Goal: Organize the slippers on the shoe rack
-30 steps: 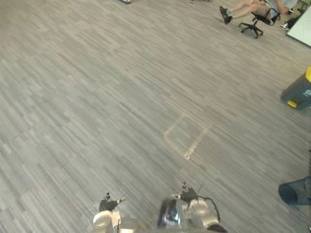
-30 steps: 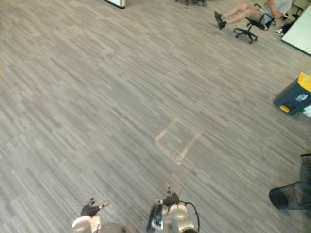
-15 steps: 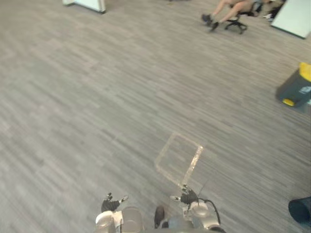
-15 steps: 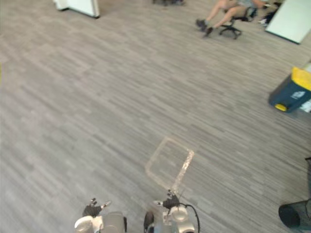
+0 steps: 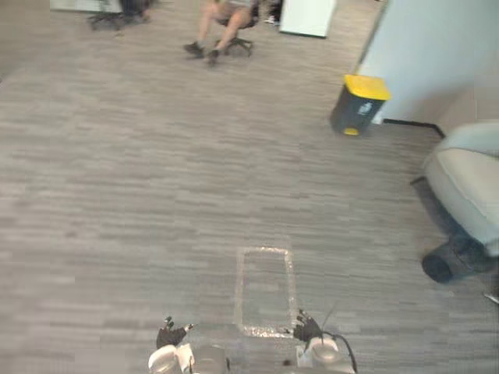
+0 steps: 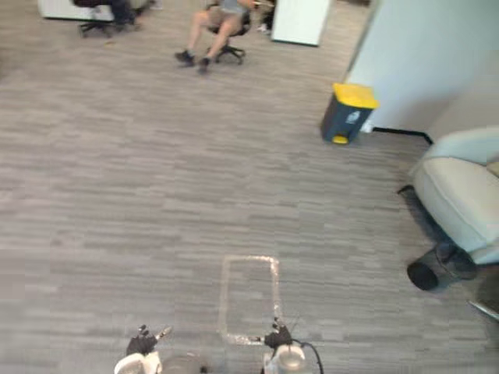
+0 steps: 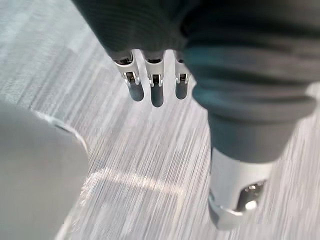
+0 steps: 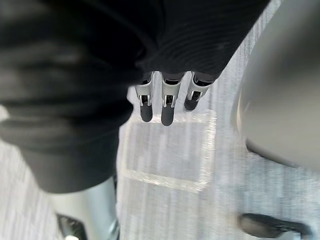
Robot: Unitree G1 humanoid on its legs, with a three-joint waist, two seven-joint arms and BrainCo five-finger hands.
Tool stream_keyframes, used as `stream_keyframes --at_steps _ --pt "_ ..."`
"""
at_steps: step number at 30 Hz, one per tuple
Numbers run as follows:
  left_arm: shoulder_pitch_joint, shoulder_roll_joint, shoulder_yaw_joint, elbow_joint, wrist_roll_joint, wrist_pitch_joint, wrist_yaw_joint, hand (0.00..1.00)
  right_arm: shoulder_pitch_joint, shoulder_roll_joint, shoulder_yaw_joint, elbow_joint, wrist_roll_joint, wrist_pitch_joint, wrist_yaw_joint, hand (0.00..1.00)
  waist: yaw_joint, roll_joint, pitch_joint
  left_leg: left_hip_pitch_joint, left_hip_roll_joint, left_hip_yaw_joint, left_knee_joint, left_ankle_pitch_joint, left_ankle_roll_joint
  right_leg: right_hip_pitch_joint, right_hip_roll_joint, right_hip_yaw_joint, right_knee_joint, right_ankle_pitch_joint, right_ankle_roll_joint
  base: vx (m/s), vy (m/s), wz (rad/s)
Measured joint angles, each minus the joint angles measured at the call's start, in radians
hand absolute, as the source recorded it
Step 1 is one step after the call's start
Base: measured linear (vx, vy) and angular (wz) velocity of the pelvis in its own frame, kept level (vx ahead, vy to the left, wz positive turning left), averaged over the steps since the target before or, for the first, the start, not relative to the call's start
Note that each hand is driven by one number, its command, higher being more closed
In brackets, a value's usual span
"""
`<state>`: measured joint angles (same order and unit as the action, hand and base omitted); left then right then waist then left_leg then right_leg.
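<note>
Both hands are seen at the bottom edge of the frame. The left hand [image 5: 170, 336] is held with straight, loose fingers [image 7: 156, 91] over the grey floor [image 5: 140, 195], and nothing is held in it. The right hand [image 5: 307, 327] is likewise relaxed and empty. A taped rectangle [image 5: 265, 290] is marked between them, its long axis running up the frame. A yellow-lidded bin [image 5: 358, 105] is placed at upper right, a pale sofa [image 5: 468, 183] at the right edge, and a seated person [image 5: 221, 22] at the top.

Office; swivel chair [image 6: 231, 51]; yellow-lidded bin [image 6: 348, 114]
</note>
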<state>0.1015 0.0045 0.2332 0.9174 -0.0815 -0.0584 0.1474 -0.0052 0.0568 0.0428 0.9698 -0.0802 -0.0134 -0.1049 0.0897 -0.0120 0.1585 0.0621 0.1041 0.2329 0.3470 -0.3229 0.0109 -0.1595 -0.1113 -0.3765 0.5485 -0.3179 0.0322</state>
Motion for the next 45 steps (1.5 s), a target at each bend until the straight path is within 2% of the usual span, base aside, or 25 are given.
stream_keyframes --at_steps 2,4,6,7,8,9,10,13,14,17,19,20,22,24,25,28,30,32,34,35,37,39,40,43,45 --pt "-0.015 0.014 -0.027 0.028 0.0 0.002 -0.003 0.0 -0.02 -0.001 0.0 0.019 0.0 0.0 0.003 0.0 -0.008 0.002 0.008 0.037 0.01 0.038 -0.033 0.002 -0.004 -0.034 0.03 -0.034 -0.131 0.074 -0.018 0.28 0.041 -0.67" --pt "-0.024 0.025 -0.036 0.05 0.002 0.005 -0.01 0.0 -0.039 -0.007 -0.001 0.038 -0.001 0.001 0.007 0.0 -0.027 -0.003 0.025 0.1 0.0 0.061 -0.068 0.001 -0.036 -0.045 0.053 -0.063 -0.315 0.247 -0.051 0.38 -0.024 -0.47" --pt "-0.021 0.032 -0.036 0.05 0.003 0.005 -0.019 0.0 -0.033 -0.008 -0.014 0.035 -0.007 -0.001 0.007 0.0 -0.034 -0.016 0.027 0.133 -0.019 0.052 -0.085 -0.012 -0.059 -0.039 0.044 -0.052 -0.344 0.313 -0.081 0.32 -0.121 0.07" --pt "-0.018 0.025 -0.035 0.046 0.011 0.006 -0.021 0.0 -0.027 -0.017 -0.054 0.025 -0.01 -0.003 0.007 0.0 -0.038 -0.009 0.026 0.174 -0.001 0.027 -0.077 -0.029 -0.089 -0.035 0.05 -0.065 -0.293 0.318 -0.114 0.3 -0.144 0.24" --pt "-0.014 0.023 -0.034 0.041 0.013 0.004 -0.022 0.0 -0.026 -0.017 -0.061 0.026 -0.01 -0.004 0.007 0.0 -0.037 -0.006 0.024 0.172 0.0 0.023 -0.059 -0.027 -0.094 -0.033 0.053 -0.069 -0.29 0.301 -0.116 0.37 -0.196 0.26" --pt "-0.01 0.014 -0.021 0.021 0.014 0.003 -0.023 0.0 -0.025 -0.016 -0.08 0.027 -0.017 -0.003 0.007 0.0 -0.034 -0.002 0.027 0.128 0.021 0.002 0.053 -0.025 -0.099 -0.017 0.068 -0.075 -0.29 0.273 -0.121 0.33 -0.222 -0.14" --pt "0.003 -0.008 0.004 -0.013 0.02 0.002 -0.024 0.0 -0.021 -0.017 -0.075 0.023 -0.029 -0.003 0.007 0.0 -0.031 0.028 0.026 -0.012 0.102 -0.036 0.381 0.022 -0.108 0.039 0.125 -0.048 -0.337 0.261 -0.133 0.42 -0.235 -0.24" --pt "0.008 -0.029 0.022 -0.035 0.022 0.0 -0.025 0.0 -0.029 -0.019 -0.072 0.027 -0.029 0.008 0.005 0.0 -0.021 0.063 0.036 -0.136 0.164 -0.075 0.636 -0.008 -0.106 0.123 0.21 0.035 -0.376 0.247 -0.172 0.31 -0.082 -0.99" --pt "0.008 -0.029 0.021 -0.039 0.023 0.0 -0.026 0.0 -0.029 -0.017 -0.073 0.027 -0.029 0.01 0.005 0.0 -0.021 0.06 0.038 -0.145 0.16 -0.08 0.629 -0.018 -0.104 0.136 0.214 0.052 -0.379 0.246 -0.173 0.41 -0.033 -1.21" --pt "0.008 -0.03 0.02 -0.05 0.021 -0.004 -0.027 0.0 -0.032 -0.02 -0.077 0.029 -0.028 0.018 0.0 0.0 -0.013 0.039 0.044 -0.2 0.076 -0.132 0.425 -0.048 -0.087 0.198 0.216 0.182 -0.417 0.238 -0.161 0.35 0.037 -1.26" --pt "0.006 -0.04 0.022 -0.059 0.021 -0.004 -0.024 0.0 -0.032 -0.018 -0.077 0.029 -0.028 0.021 -0.009 0.0 0.003 0.035 0.047 -0.226 0.002 -0.245 0.234 -0.042 -0.075 0.205 0.216 0.279 -0.416 0.226 -0.147 0.23 0.149 -1.19" --pt "0.004 -0.043 0.023 -0.062 0.02 -0.005 -0.024 0.0 -0.032 -0.015 -0.075 0.029 -0.028 0.023 -0.013 0.0 0.008 0.039 0.049 -0.241 -0.034 -0.318 0.171 -0.023 -0.069 0.216 0.21 0.316 -0.416 0.215 -0.153 0.26 0.205 -1.08" --pt "0.001 -0.048 0.025 -0.062 0.02 -0.006 -0.024 0.0 -0.027 -0.017 -0.069 0.029 -0.028 0.024 -0.016 0.0 0.018 0.038 0.051 -0.252 -0.079 -0.414 0.062 0.04 -0.063 0.235 0.198 0.379 -0.411 0.197 -0.122 0.23 0.215 -0.97" --pt "0.015 -0.06 0.037 -0.061 0.011 -0.008 -0.023 0.0 -0.016 -0.018 -0.073 0.029 -0.028 0.023 -0.02 0.0 0.022 0.063 0.03 -0.226 -0.06 -0.398 0.042 0.174 -0.069 0.256 0.208 0.443 -0.393 0.145 -0.082 0.26 0.31 -0.91" --pt "0.016 -0.057 0.05 -0.062 0.007 -0.007 -0.023 0.0 -0.012 -0.01 -0.073 0.029 -0.028 0.023 -0.021 0.0 0.021 0.049 0.028 -0.213 -0.061 -0.36 0.049 0.161 -0.061 0.264 0.192 0.453 -0.387 0.128 -0.072 0.29 0.323 -0.94" --pt "0.016 -0.041 0.065 -0.062 0.002 -0.014 -0.023 0.0 0.014 0.004 -0.06 0.029 -0.029 0.022 -0.018 0.0 0.045 -0.009 -0.003 -0.183 -0.066 -0.236 0.061 0.107 -0.038 0.238 0.12 0.446 -0.319 0.102 -0.026 0.26 0.277 -1.12" --pt "0.007 -0.029 0.064 -0.038 0.002 -0.012 -0.022 0.0 0.029 0.012 -0.087 0.024 -0.029 0.018 -0.018 0.0 0.041 -0.012 0.002 -0.12 -0.058 -0.171 0.047 0.075 -0.014 0.199 0.1 0.396 -0.188 0.089 0.005 0.26 0.212 -0.94" --pt "0.001 -0.024 0.062 -0.015 0.001 -0.008 -0.019 0.0 0.027 0.011 -0.117 0.026 -0.029 0.014 -0.019 0.0 0.039 -0.012 0.003 -0.052 -0.049 -0.124 0.013 0.069 -0.005 0.158 0.055 0.256 -0.058 0.071 0.026 0.21 0.139 -0.63" --pt "-0.002 -0.018 0.053 0.009 0.0 -0.007 -0.018 0.0 0.026 0.004 -0.118 0.032 -0.031 0.009 -0.015 0.0 0.03 -0.006 0.002 0.023 -0.026 -0.08 -0.047 0.069 -0.005 0.161 -0.024 0.006 -0.031 0.053 0.002 0.15 0.077 -0.44" --pt "-0.002 -0.015 0.05 0.012 0.001 -0.008 -0.019 0.0 0.025 0.004 -0.118 0.034 -0.032 0.008 -0.015 0.0 0.028 -0.006 0.003 0.031 -0.024 -0.075 -0.055 0.069 -0.005 0.161 -0.03 -0.023 -0.047 0.057 -0.003 0.2 0.047 -0.38" --pt "-0.007 0.004 0.022 0.023 0.001 -0.005 -0.021 0.0 0.018 0.002 -0.119 0.039 -0.036 0.005 -0.015 0.0 0.021 -0.01 0.005 0.048 -0.02 -0.053 -0.068 0.069 -0.006 0.151 -0.031 -0.079 -0.17 0.103 -0.009 0.15 -0.017 -0.33" --pt "-0.019 0.021 0.003 0.035 0.001 -0.003 -0.024 0.0 0.001 -0.008 -0.12 0.058 -0.038 0.005 -0.015 0.0 0.019 -0.022 0.013 0.053 -0.042 -0.067 -0.06 0.063 -0.015 0.16 -0.02 -0.067 -0.279 0.197 -0.036 0.14 -0.098 -0.42" --pt "-0.022 0.015 0.003 0.041 0.003 -0.002 -0.024 0.0 -0.006 -0.028 -0.127 0.068 -0.037 0.004 -0.015 0.0 0.017 0.003 0.018 0.05 -0.029 -0.105 -0.053 0.059 -0.023 0.18 0.009 -0.053 -0.323 0.204 -0.043 0.16 -0.149 -0.35" --pt "-0.023 0.007 0.005 0.038 0.019 -0.002 -0.024 0.0 -0.006 -0.032 -0.162 0.069 -0.035 0.0 -0.017 0.0 0.012 0.022 0.021 0.026 0.008 -0.111 0.019 0.035 -0.061 0.208 0.049 -0.048 -0.383 0.207 -0.043 0.11 -0.114 -0.12" --pt "-0.019 0.006 0.01 -0.002 0.023 -0.002 -0.025 0.0 -0.003 -0.03 -0.16 0.066 -0.033 0.001 -0.023 0.0 0.022 0.024 0.029 -0.09 0.046 -0.138 0.3 0.036 -0.071 0.233 0.081 -0.031 -0.396 0.191 -0.057 0.06 -0.107 -0.23"
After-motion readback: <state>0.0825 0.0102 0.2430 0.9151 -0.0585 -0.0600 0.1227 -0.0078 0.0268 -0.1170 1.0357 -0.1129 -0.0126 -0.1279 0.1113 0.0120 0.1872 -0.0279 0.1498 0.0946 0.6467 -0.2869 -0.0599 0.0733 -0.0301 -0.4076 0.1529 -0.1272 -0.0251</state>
